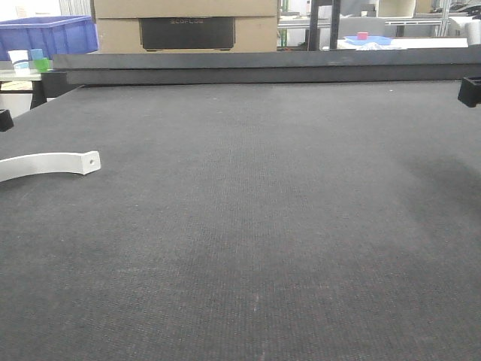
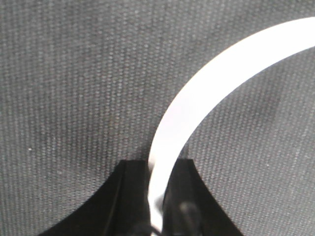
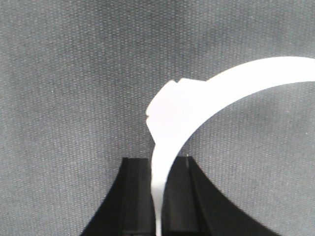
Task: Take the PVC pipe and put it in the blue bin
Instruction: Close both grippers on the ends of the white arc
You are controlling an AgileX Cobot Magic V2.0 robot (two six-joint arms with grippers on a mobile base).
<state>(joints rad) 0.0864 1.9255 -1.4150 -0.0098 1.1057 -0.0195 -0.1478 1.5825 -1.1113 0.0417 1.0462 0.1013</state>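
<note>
Closest in, the left wrist view shows the PVC pipe (image 2: 206, 93) (to the eye a flat white band bent in an arc) standing edge-up in the slot of the left jaws. The jaws are clenched on it, black pads (image 2: 133, 191) tight against both faces, and the free length sweeps up and off to the right above the woven dark table (image 2: 74, 83).

The right wrist view is much the same: a second white band (image 3: 172, 110), with a wider notched tab on its bend, runs down between the right jaws. Thin dark slivers flank it there, so whether those jaws press it or only straddle it cannot be told.

In the front view, a curved white strip (image 1: 49, 165) lies flat at the table's left edge, a small hole in its inner end; its other end is cut off by the frame. Past it, small black blocks sit at the left (image 1: 4, 119) and right (image 1: 470, 90) margins. A raised dark ledge (image 1: 263, 64) closes the table's far side. Beyond it at far left stands the blue bin (image 1: 45, 34), well apart from the strip, with a cardboard box (image 1: 184, 9) beside it
</note>
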